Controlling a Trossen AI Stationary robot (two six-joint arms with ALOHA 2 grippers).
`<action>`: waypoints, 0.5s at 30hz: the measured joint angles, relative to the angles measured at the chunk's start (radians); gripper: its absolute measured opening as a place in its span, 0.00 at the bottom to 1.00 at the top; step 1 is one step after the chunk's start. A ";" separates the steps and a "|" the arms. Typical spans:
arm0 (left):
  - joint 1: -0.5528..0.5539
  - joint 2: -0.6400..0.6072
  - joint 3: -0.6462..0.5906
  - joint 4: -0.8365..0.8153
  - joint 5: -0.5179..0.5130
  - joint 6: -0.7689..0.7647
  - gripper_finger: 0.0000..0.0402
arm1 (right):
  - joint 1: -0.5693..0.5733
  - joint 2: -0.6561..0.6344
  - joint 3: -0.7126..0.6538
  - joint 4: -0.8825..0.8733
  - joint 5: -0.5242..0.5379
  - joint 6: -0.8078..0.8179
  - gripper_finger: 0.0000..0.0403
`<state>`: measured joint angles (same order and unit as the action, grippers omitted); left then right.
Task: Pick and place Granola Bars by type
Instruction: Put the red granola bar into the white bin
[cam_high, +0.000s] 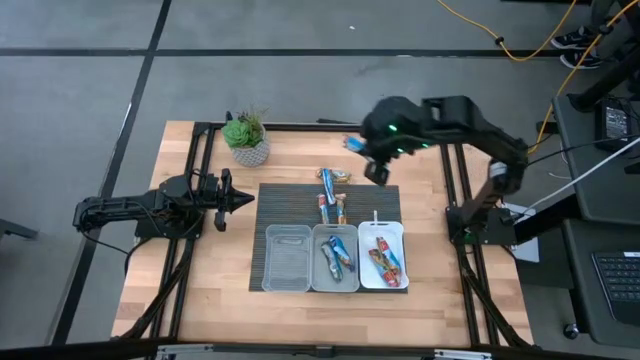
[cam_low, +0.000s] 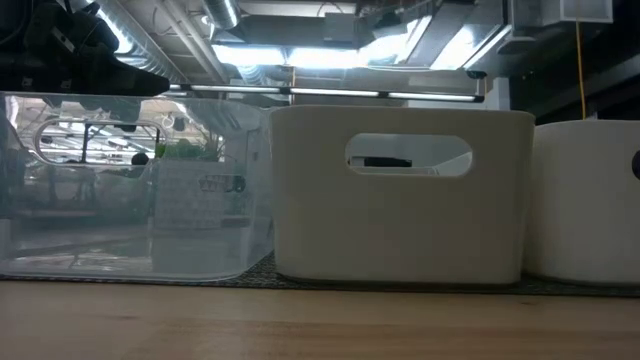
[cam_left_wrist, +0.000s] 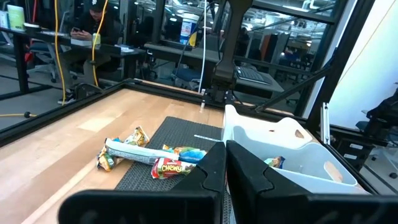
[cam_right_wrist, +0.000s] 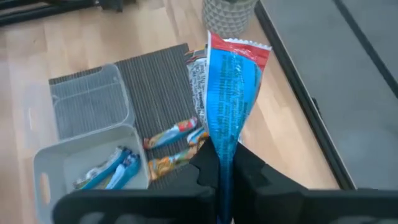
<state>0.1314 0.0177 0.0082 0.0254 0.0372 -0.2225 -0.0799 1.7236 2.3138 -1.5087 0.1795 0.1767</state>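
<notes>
Pinched in your right tool (cam_right_wrist: 224, 171), the blue bar (cam_right_wrist: 231, 93) hangs above the bench's far edge; carry it over the middle tray (cam_high: 316, 262), where the blue ones lie, before releasing. Left tool (cam_high: 240, 199) waits, fingers together, empty.

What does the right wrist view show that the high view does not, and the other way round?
Only the right wrist view shows up close the right gripper shut on a blue granola bar, lifted above the table. Only the high view shows the left gripper, shut and waiting at the mat's left edge, and the right-hand white tray with red-orange bars. Both show the clear tray, the middle tray holding blue bars, loose bars on the dark mat, and the plant pot.
</notes>
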 joint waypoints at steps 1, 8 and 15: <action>0.000 0.000 0.000 0.000 0.000 0.000 0.02 | 0.025 -0.016 0.000 -0.017 0.024 0.018 0.04; 0.000 0.000 0.000 0.000 0.000 0.000 0.02 | 0.199 -0.097 -0.097 -0.057 0.194 0.158 0.09; 0.000 0.000 0.000 0.000 0.000 0.000 0.02 | 0.325 -0.224 -0.453 0.020 0.298 0.279 0.04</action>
<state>0.1314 0.0176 0.0082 0.0254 0.0376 -0.2223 0.2448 1.5001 1.8608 -1.4887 0.4773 0.4556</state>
